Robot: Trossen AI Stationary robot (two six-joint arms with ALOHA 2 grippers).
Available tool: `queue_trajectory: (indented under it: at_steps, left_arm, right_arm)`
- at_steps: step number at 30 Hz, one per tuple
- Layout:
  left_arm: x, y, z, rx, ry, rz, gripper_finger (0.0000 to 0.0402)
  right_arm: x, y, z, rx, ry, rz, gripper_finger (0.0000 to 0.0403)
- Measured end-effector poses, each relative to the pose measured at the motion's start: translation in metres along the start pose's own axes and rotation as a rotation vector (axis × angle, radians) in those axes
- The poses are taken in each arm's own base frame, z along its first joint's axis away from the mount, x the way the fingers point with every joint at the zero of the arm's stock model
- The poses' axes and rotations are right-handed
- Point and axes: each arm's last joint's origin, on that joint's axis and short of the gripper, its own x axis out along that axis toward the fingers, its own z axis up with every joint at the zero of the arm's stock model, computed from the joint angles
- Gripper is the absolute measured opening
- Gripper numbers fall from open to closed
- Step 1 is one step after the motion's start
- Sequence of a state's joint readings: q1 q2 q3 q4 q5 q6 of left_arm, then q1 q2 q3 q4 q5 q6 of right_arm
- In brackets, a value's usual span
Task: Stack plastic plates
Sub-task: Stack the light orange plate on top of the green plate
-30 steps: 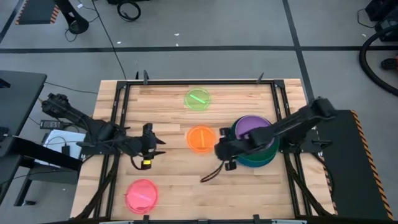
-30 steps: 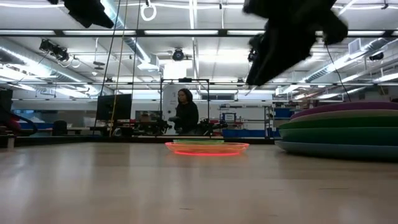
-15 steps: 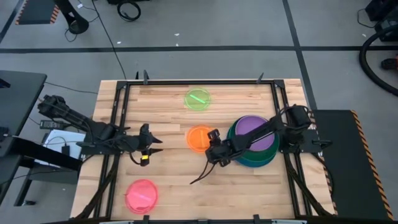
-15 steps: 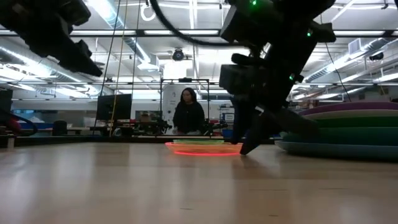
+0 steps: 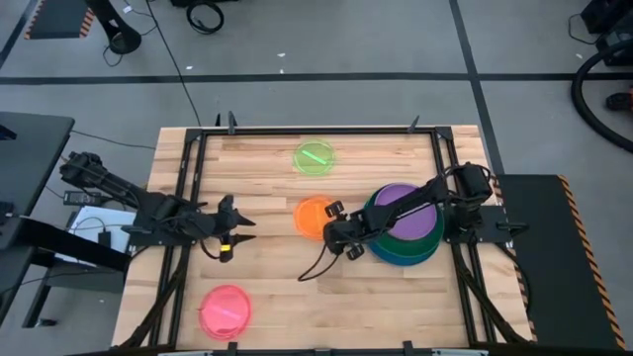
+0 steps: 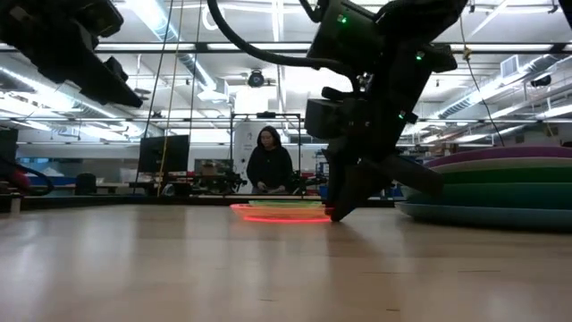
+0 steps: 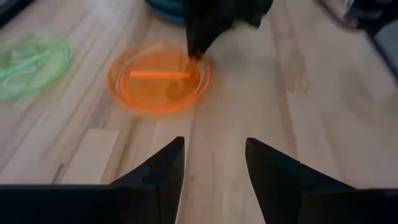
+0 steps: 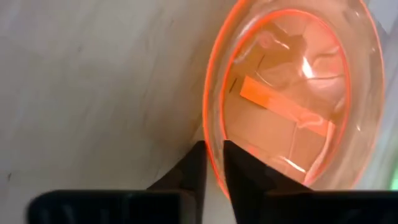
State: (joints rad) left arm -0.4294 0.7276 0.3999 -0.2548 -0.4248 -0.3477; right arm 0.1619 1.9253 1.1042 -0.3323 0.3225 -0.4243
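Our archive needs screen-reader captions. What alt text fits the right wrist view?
The right gripper pinches the near rim of a small translucent orange plate between its two dark fingers. The plate lies flat on the light wooden table.

No text, label, brand, number or sign can be read in any of the views. The small translucent orange plastic plate (image 8: 292,99) carries a plain orange strip on its base (it bears no lettering), and the small lime green plastic plate (image 5: 315,157) shows a similar blank strip.
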Motion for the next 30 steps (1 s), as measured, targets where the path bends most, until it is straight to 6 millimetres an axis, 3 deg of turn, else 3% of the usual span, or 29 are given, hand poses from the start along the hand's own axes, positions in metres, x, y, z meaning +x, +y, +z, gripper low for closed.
queue_trajectory:
  at_steps: [3, 7, 11, 14, 18, 22, 26, 30]
  left_arm:
    - [-0.010, 0.004, 0.001, -0.010, -0.026, -0.011, 0.0176]
    - [-0.022, 0.010, 0.002, -0.015, -0.058, -0.023, 0.0176]
    - [-0.027, 0.012, 0.003, -0.007, -0.078, -0.028, 0.0176]
    - [-0.027, 0.012, 0.003, 0.008, -0.083, -0.029, 0.0176]
    - [-0.027, 0.012, 0.003, 0.016, -0.079, -0.029, 0.0176]
    - [-0.027, 0.012, 0.003, 0.029, -0.079, -0.029, 0.0176]
    - [-0.027, 0.012, 0.003, 0.030, -0.079, -0.028, 0.0176]
    - [-0.027, 0.012, 0.003, 0.010, -0.077, -0.029, 0.0176]
  right_arm:
    - [0.001, -0.003, 0.001, -0.012, -0.013, 0.013, 0.0016]
    - [-0.010, -0.017, 0.014, 0.009, -0.018, 0.011, 0.0012]
    - [-0.028, -0.058, 0.029, 0.046, -0.070, -0.064, 0.0006]
    - [-0.032, -0.095, 0.026, 0.069, -0.058, -0.148, 0.0006]
    - [-0.031, -0.142, 0.011, 0.090, -0.047, -0.239, 0.0004]
    - [-0.018, -0.173, -0.015, 0.077, -0.026, -0.253, 0.0004]
    - [0.002, -0.189, -0.036, 0.077, 0.024, -0.243, 0.0005]
    - [0.025, -0.191, -0.049, 0.091, 0.043, -0.179, 0.0007]
